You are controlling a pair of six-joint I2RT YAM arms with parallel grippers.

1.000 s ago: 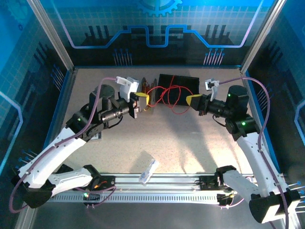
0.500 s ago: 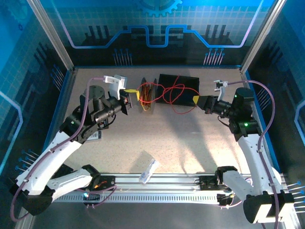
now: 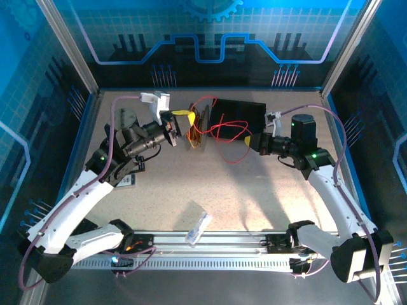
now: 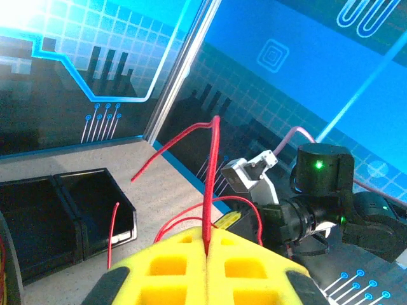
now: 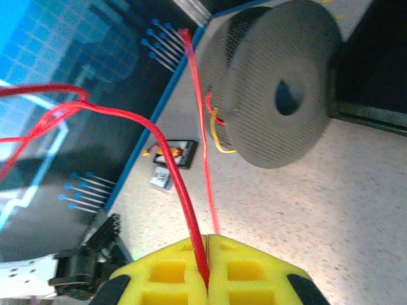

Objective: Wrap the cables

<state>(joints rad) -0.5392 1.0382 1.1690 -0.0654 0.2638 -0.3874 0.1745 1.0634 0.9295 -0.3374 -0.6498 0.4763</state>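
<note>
Top cam: fixed, high behind the arm bases, looks down and forward, whole table (image 3: 210, 190) in frame out to the far edge. Left wrist cam: right behind the left gripper (image 4: 206, 251), close-up, faces the table's far right corner and the right arm (image 4: 321, 184). Right wrist cam: right behind the right gripper (image 5: 206, 254), faces the opposite way, toward the left edge, spool (image 5: 254, 70) near. Overlap across all three: red cables (image 3: 226, 130), black bin (image 3: 245, 111) at the far edge.
</note>
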